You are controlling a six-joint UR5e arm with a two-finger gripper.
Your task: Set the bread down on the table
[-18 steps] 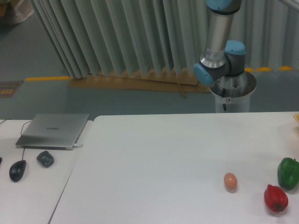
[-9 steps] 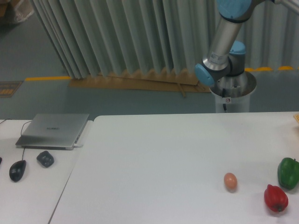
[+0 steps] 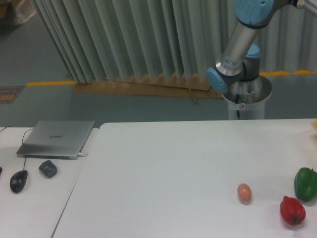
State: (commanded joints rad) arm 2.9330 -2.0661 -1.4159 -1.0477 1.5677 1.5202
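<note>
while unseen bread eludes view, table (image 3: 173, 163) spans widthwise.

Matte white table (image 3: 163, 168), glossy red pepper (image 3: 292, 210) and green pepper (image 3: 305, 183), brushed-metal laptop (image 3: 57, 139), arm (image 3: 242, 44) seemingly of smooth metal

Egg (image 3: 243, 192), brown, lying toward the right. Red bell pepper (image 3: 292, 210) near the right front; green bell pepper (image 3: 305, 184) just behind it, at the right edge. Closed grey laptop (image 3: 57, 139) on the adjoining white desk (image 3: 29, 208) at left. Black mouse (image 3: 19, 180) with cord in front of it; small dark lumpy object (image 3: 48, 168) beside the mouse. Pleated grey curtain (image 3: 124, 39) behind.
</note>
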